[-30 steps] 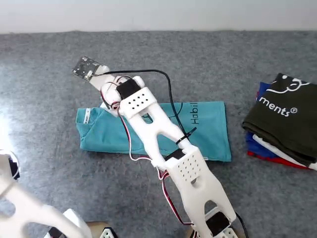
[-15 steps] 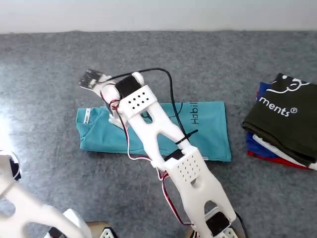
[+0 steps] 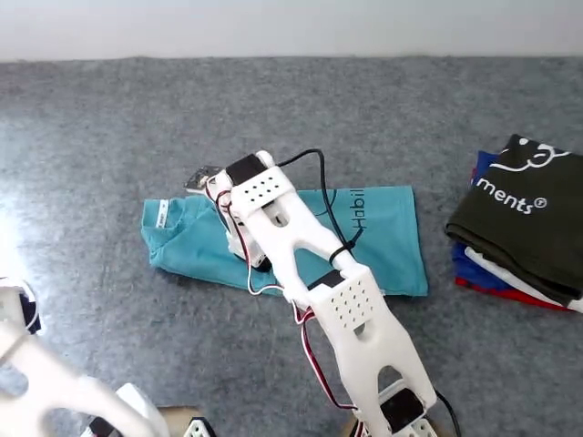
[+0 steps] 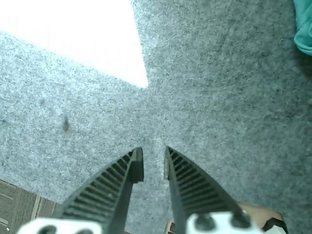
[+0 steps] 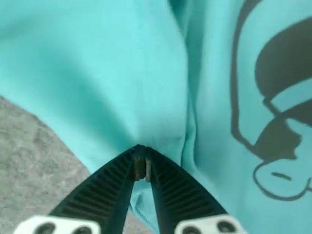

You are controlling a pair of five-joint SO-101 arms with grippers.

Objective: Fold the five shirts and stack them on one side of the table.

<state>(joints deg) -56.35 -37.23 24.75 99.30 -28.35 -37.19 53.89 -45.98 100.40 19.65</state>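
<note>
Since a second ago, my right tool (image 5: 141,165) dropped from the worktop (image 3: 118,118) onto the teal shirt (image 3: 387,241), jaws closed; left tool (image 4: 153,163) narrowly parted.

A teal shirt (image 3: 387,246) with dark print lies flat mid-table (image 3: 109,109), folded into a long band (neck label at one end). Close by, just to its right, sits a stack (image 3: 510,264): a dark shirt (image 3: 528,228) on top, with a white shirt (image 3: 496,265), a blue shirt (image 3: 480,171) and a red shirt (image 3: 501,291) beneath.

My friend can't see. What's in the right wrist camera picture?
The right end effector has its black fingers closed, tips together, against a teal shirt. The shirt has a dark printed drawing, and grey table shows beside it.
</note>
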